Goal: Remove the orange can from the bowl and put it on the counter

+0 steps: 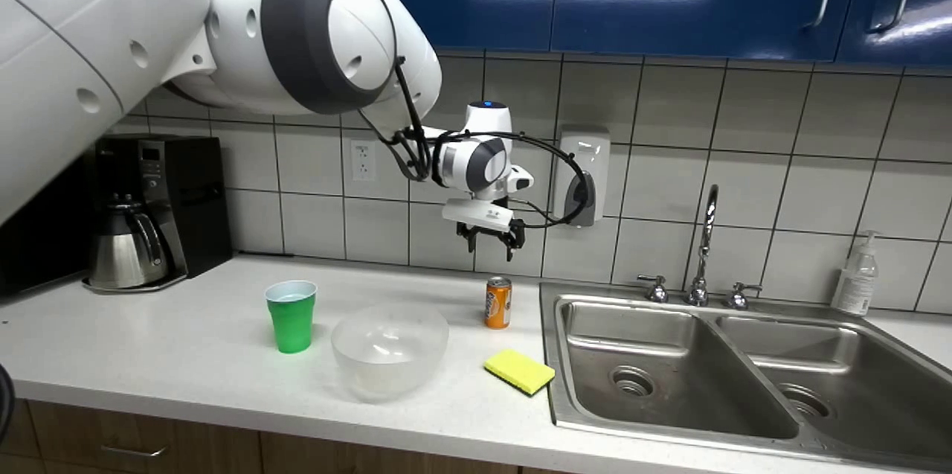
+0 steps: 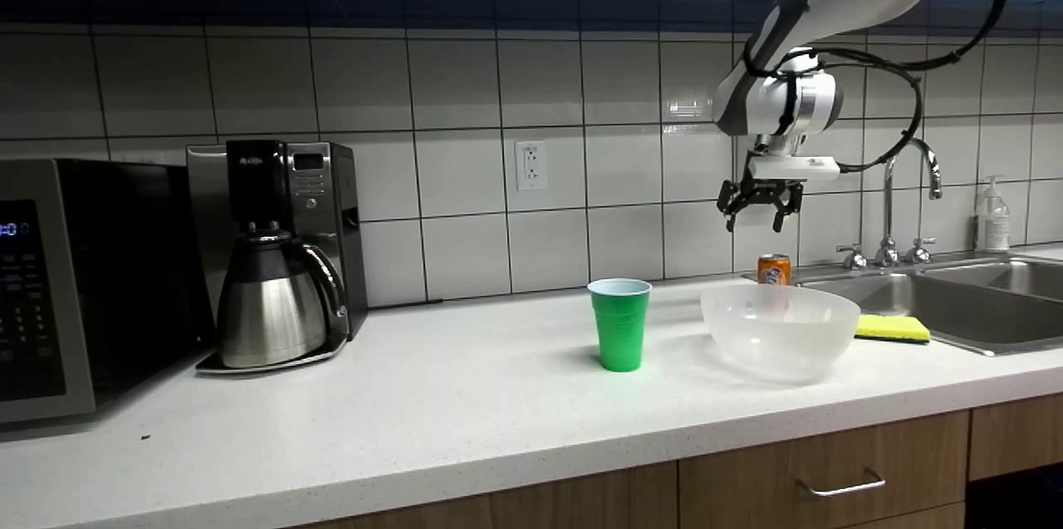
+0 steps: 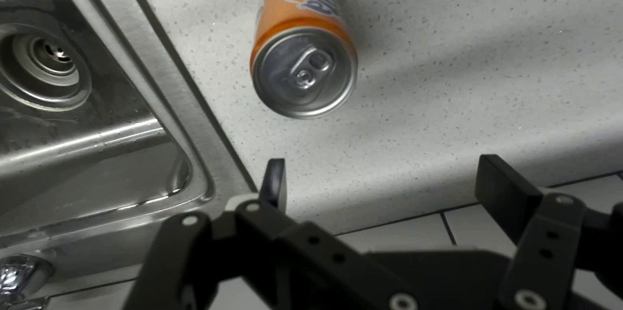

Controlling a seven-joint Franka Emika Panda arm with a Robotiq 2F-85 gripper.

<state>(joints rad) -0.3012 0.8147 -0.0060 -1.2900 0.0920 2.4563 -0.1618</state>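
The orange can [image 1: 497,303] stands upright on the white counter [image 1: 201,332], close to the sink and apart from the bowl. In an exterior view its lower part is hidden behind the bowl, with its top [image 2: 774,269] showing. In the wrist view the can [image 3: 304,52] shows its silvery top. The clear bowl [image 1: 390,355] sits on the counter and looks empty; it also shows in an exterior view [image 2: 776,338]. My gripper [image 1: 491,247] is open and empty above the can, in both exterior views [image 2: 754,222]. In the wrist view its fingers [image 3: 382,173] are wide apart, touching nothing.
A green cup [image 1: 291,316] stands beside the bowl. A yellow sponge [image 1: 520,371] lies between bowl and steel double sink [image 1: 552,355]. A faucet [image 1: 703,243], tiled wall and soap dispenser [image 1: 584,173] are behind. A coffee maker [image 2: 286,263] and microwave [image 2: 100,288] stand farther along.
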